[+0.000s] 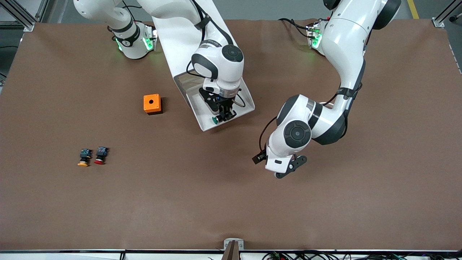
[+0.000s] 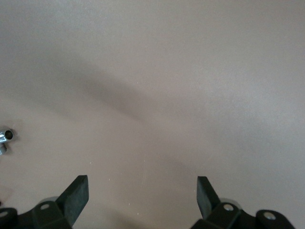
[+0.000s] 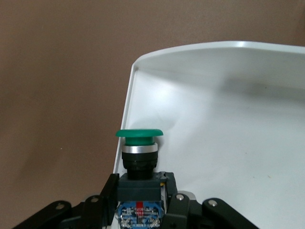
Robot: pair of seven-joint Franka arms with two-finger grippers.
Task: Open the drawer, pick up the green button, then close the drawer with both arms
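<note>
From the front camera, the drawer (image 1: 242, 96) stands pulled out across the brown desk (image 1: 202, 202), a white tray running slantwise from the robots' bases toward the camera. The right hand (image 1: 224, 115) is over the tray's camera-side end, closed on the dark body of the button (image 1: 217, 119). The button's long axis lies close to level, its green cap pointing toward the camera and toward the right arm's end of the desk, near the tray's rim. An orange box (image 1: 152, 104) with a round hole in its top sits on the desk beside the drawer, toward the right arm's end. Nearer the camera and farther toward that end lie a yellow button (image 1: 84, 157) and a red button (image 1: 100, 155), just beside each other, caps toward the camera. The left hand (image 1: 290, 167) is over bare desk toward the left arm's end, well apart from the drawer; wide open desk lies all around it and along the camera's edge.

In the left wrist view, the left hand (image 2: 143, 195) is spread wide and holds nothing, with only plain desk under it.

In the right wrist view, the right hand (image 3: 141, 195) grips the button (image 3: 139, 155) by its blocky body, the green cap pointing straight away from the fingers (image 3: 109, 191). The button sits just inside the drawer's (image 3: 228, 143) raised curved rim, with bare white tray floor open beside it and brown desk (image 3: 62, 71) past the rim.
</note>
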